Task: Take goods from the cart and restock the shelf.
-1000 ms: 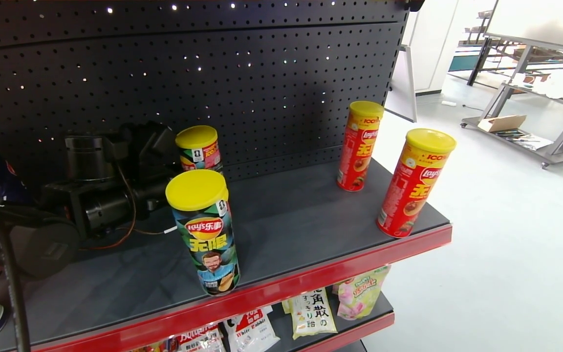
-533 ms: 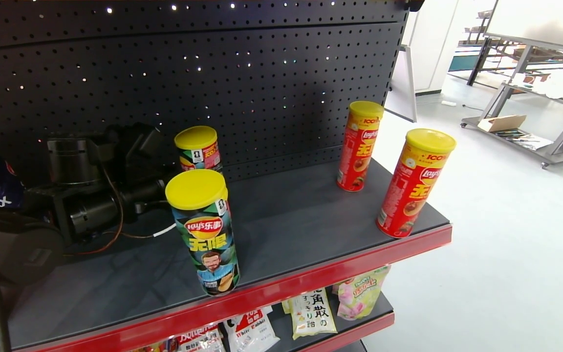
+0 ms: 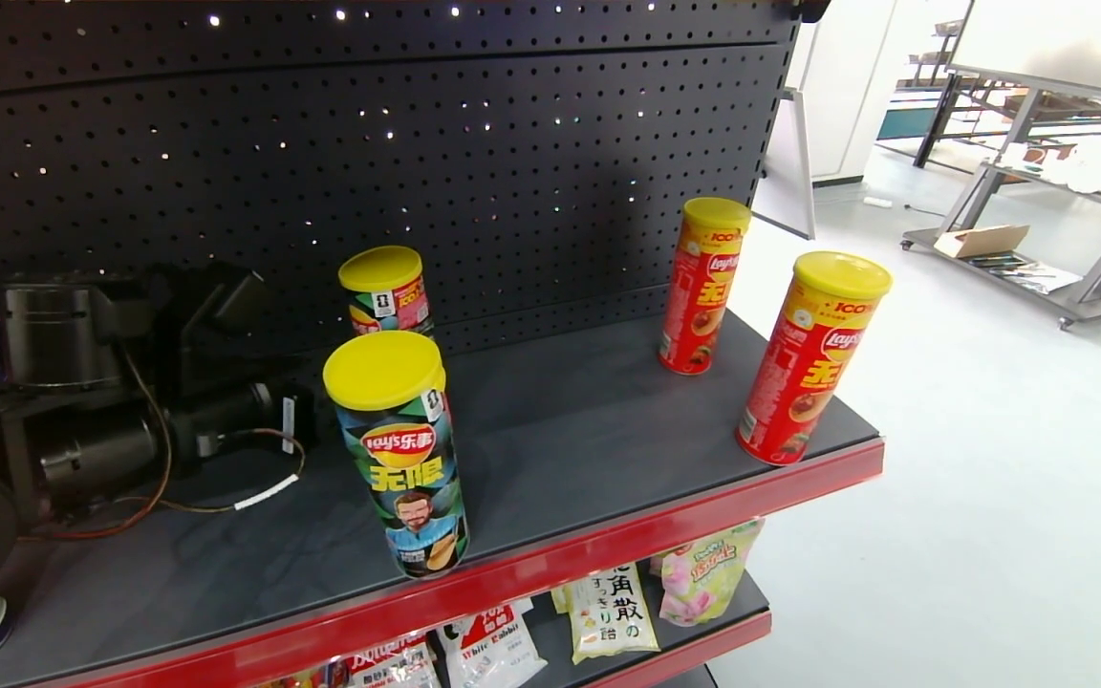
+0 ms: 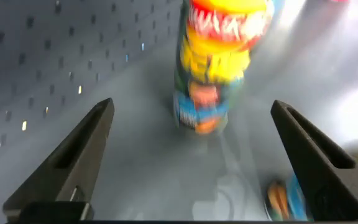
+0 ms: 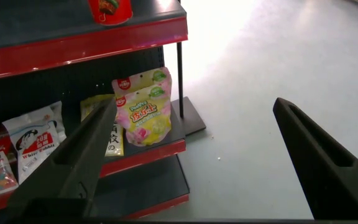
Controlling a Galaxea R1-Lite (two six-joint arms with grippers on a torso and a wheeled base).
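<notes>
I saw the chip can [image 3: 384, 287] standing upright at the back of the shelf [image 3: 589, 430], long axis vertical, yellow lid up, near the pegboard [image 3: 474, 162]; my left gripper [image 4: 192, 106] was spread wide, apart from the can, and had drawn back leftward since a second ago; the right gripper [image 5: 196, 102] was spread too, holding nothing.

Matt dark shelf deck [image 3: 560, 430], glossy printed cans [image 3: 402, 459] w/ smooth plastic lids, perforated metal backboard [image 3: 321, 143]

Left gripper [image 4: 192, 106] drawn back leftward, apparently clear of rear can [image 3: 385, 290]
</notes>
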